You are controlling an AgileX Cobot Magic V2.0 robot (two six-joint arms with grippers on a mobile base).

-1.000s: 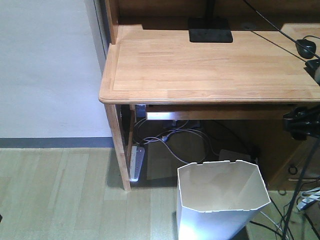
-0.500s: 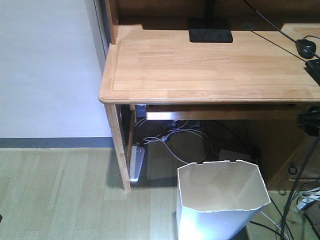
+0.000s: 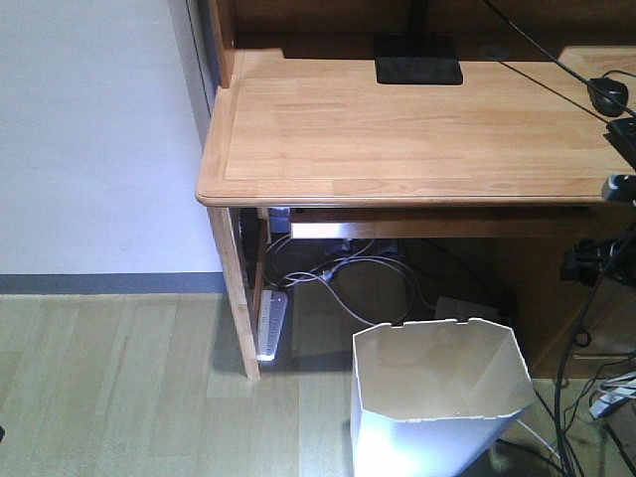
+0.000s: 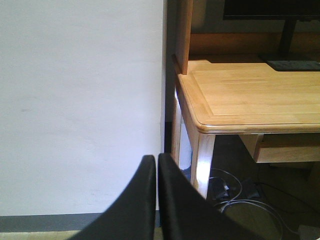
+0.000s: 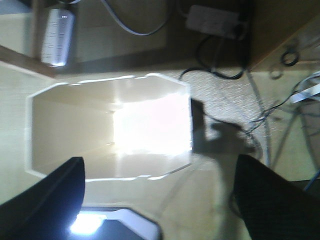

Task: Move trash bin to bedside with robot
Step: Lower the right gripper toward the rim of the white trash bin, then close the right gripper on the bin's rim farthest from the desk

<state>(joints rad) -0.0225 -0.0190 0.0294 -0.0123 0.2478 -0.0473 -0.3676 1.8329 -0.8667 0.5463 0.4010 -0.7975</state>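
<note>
The white trash bin [image 3: 437,407] stands upright on the floor in front of the desk, and nothing shows inside it. From above, the right wrist view looks into the trash bin [image 5: 70,130]. My right gripper [image 5: 159,160] is open, fingers wide apart, hovering above the bin's near rim without touching it. A black part of my right arm [image 3: 593,260] shows at the right edge of the front view. My left gripper [image 4: 157,167] is shut on nothing, facing the white wall beside the desk corner. The bedside is out of view.
The light wooden desk [image 3: 397,129] carries a black monitor base [image 3: 417,60]. Under it lie a white power strip [image 3: 271,323] and tangled cables [image 3: 348,268]. More cables [image 5: 280,115] and an adapter [image 5: 215,20] lie right of the bin. A white wall [image 4: 80,100] is left.
The black arm part at the right edge of the front view stayed in view and moved lower. The bin has not moved.
</note>
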